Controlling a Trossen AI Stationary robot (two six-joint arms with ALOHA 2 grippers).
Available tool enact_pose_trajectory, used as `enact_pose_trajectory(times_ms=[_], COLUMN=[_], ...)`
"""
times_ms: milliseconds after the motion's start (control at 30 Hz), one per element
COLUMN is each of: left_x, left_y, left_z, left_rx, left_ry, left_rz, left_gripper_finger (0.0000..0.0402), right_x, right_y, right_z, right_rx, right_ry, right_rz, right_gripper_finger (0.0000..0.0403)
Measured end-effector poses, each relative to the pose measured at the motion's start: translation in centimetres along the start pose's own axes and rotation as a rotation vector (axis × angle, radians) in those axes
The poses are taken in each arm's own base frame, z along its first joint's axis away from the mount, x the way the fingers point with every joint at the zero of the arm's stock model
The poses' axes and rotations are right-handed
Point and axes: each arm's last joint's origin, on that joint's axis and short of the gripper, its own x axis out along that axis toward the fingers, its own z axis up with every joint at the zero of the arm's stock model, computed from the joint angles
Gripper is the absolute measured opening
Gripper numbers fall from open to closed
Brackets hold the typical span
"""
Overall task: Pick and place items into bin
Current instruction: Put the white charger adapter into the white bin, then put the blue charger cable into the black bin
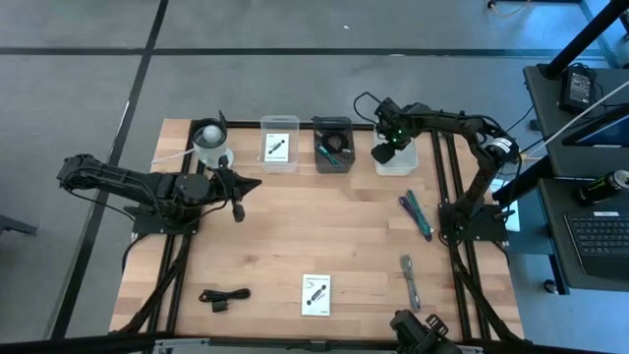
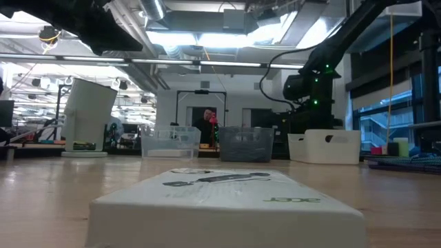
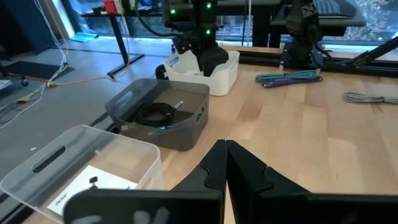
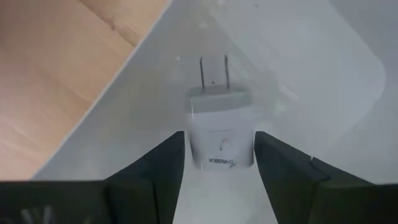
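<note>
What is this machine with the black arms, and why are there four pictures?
It is a robot with two arms at a wooden table, tidying things into bins. One picture looks down from above, one looks across from table height, and one comes from a camera on each wrist.

The left gripper waits over the table with its fingers shut, holding nothing. The right gripper reaches into the white bin, right at a white charger; I cannot tell if it grips it.

Waiting on the table are a card, a black cable, a grey cable and a teal-and-purple cable.
</note>
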Motion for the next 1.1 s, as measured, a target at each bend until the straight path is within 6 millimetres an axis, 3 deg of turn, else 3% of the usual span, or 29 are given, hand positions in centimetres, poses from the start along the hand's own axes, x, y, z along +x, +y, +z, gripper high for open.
enact_pose_trajectory(times_ms=[233,467,700,933,1100], left_x=[0.0,0.0,0.0,0.0,0.0], left_y=[0.0,0.0,0.0,0.0,-0.2], left_z=[0.0,0.0,0.0,0.0,0.0], left_rx=[-0.007,-0.007,-0.007,-0.033,-0.034], left_ry=[0.0,0.0,0.0,0.001,0.008], left_rz=[0.0,0.0,-0.001,-0.001,-0.053], left_gripper_finger=[0.0002,0.0002,0.0002,0.0002,0.0002], right_x=[-1.3,-5.4,-9.7,-13.1,-15.3], right_y=[-0.2,-1.2,-1.2,0.3,2.1], right_z=[-0.2,-1.1,-3.1,-5.7,-8.1], right_rx=[0.007,0.048,0.164,0.25,0.294], right_ry=[-0.031,-0.162,-0.261,-0.329,-0.36], right_rz=[-0.005,-0.046,-0.03,0.015,0.072], right_gripper_finger=[0.0198,0.0187,0.0167,0.014,0.0098])
